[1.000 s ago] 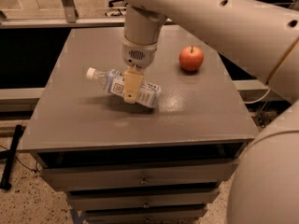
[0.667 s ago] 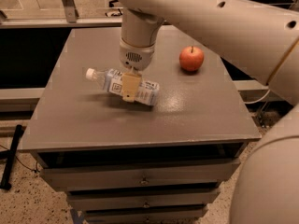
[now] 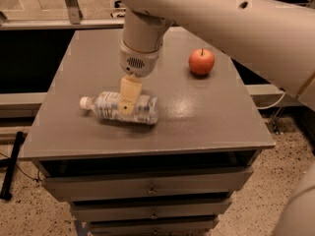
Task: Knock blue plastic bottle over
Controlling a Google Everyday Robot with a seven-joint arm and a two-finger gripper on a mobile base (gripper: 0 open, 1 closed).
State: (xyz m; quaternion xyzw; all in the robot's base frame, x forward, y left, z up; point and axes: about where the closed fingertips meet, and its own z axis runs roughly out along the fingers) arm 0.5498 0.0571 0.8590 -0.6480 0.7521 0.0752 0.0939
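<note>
The blue plastic bottle [image 3: 142, 111] lies on its side on the grey table [image 3: 197, 112], left of the middle. Its white cap [image 3: 85, 103] points left and its pale blue-and-white label faces up. My gripper [image 3: 128, 102] hangs straight down from the cream arm and sits right over the bottle's middle, in front of it in this view. Whether it touches the bottle does not show.
A red apple [image 3: 202, 62] sits at the table's back right, apart from the bottle. The table has drawers [image 3: 147, 188] below its front edge. The thick cream arm [image 3: 236, 23] crosses the upper right. A dark drop lies left of the table.
The bottle has settled flatter on the table and lies a little closer to the front edge. My gripper has shifted slightly left along with it.
</note>
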